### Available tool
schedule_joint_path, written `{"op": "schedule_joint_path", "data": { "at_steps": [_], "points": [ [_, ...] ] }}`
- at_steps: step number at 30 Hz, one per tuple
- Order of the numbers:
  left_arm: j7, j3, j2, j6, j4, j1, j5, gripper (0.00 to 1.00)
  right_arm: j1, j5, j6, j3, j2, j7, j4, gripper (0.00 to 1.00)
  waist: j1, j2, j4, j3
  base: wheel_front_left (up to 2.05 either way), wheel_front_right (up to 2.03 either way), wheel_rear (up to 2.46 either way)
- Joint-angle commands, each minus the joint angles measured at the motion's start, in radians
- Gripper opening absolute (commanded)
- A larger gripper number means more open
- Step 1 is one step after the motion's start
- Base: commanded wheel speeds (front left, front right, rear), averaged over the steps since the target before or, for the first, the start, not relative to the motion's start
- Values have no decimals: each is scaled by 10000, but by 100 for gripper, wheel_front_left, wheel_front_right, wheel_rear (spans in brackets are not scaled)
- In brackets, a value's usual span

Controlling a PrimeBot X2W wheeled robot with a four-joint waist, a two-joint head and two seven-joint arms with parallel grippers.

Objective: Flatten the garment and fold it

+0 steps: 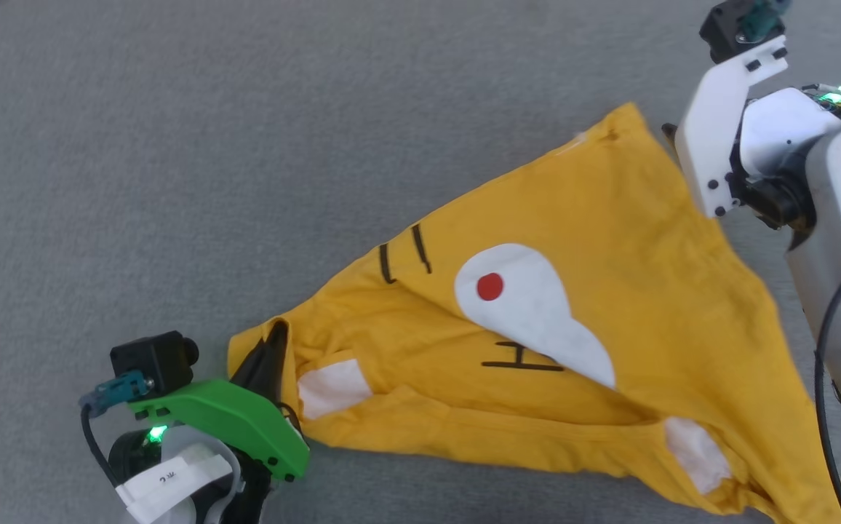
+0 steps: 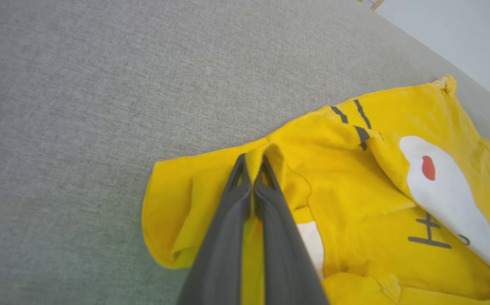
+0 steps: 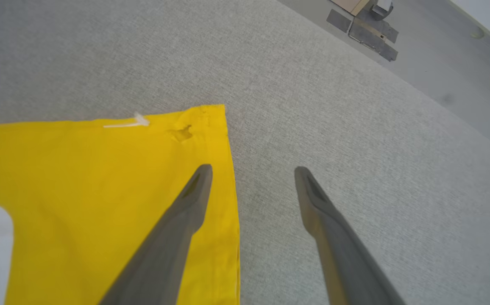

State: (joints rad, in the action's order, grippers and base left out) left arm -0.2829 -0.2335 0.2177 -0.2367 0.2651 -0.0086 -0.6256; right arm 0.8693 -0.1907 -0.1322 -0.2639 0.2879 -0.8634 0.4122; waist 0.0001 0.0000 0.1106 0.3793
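garment (image 1: 573,291) lies print-up on the grey pad (image 1: 173,145), centre-right in head view; bunched, not flat yet. L gripper (image 2: 251,167) clamped on a pinch of fabric at the narrow left end; R gripper (image 3: 253,171) wide open, empty, hovering at the far corner, one finger over cloth, other over pad. My read: flatten step; R should bite that corner at the hem, then both pull apart low along the pad, no lift, to kill the folds nr the lower edge. Long axis runs lower-left to upper-right in head view; narrow end at L, fans wide twd R.
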Motion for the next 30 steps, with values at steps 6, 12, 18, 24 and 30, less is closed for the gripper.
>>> {"op": "schedule_joint_path", "data": {
  "at_steps": [6, 12, 18, 24, 30],
  "points": [
    [165, -127, -157, 197, -222, -271, 39, 0, 448, -223, 15, -1060, 179, -815, 874, 100, -1, 0, 1230, 1218, 0, 0, 0],
    [240, -91, -174, 188, -375, -228, -27, 0, 237, -1001, 15, -1968, 571, -1575, 1110, 100, -1, 0, 1096, 1052, 0, 0, 0],
    [142, 19, 35, 109, -371, -115, 4, 0, 223, -1974, 15, -1831, 903, -963, 512, 0, -1, 0, 562, 399, 0, 0, 0],
    [-61, 69, 250, -37, -243, 90, 68, 0, -923, -3463, 15, -477, 1236, 291, -1092, 0, -1, 0, -114, -613, 0, 0, 0],
    [-210, 233, 400, -295, -20, 706, 7, 0, -3935, -4946, 15, 792, 1402, -367, -3468, 0, -1, 0, -1011, -1566, 0, 0, 0]
  ]
}}
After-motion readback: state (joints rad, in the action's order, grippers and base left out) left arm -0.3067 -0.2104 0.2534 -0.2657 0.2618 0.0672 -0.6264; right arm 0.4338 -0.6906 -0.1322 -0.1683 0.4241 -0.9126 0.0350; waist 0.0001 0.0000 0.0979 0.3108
